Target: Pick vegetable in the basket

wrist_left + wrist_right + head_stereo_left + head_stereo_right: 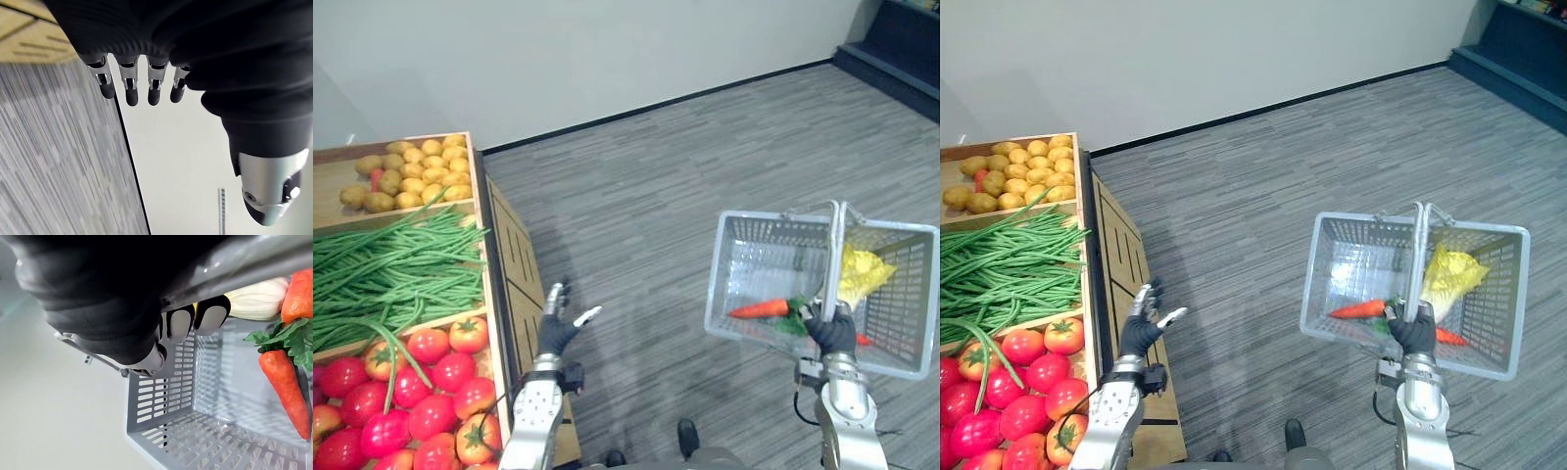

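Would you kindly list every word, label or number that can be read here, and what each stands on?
None can be read. The grey basket, held by its handle in the right hand, shows no label, nor does the side of the wooden stand. A thin striped mark on the wall in the left wrist view is too blurred to read.

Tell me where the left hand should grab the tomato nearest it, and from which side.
Grip the tomato round its upper half, from above. It is round, stalk up, crowded by other tomatoes, and the crate wall stands between it and the open left hand, so a side approach looks blocked.
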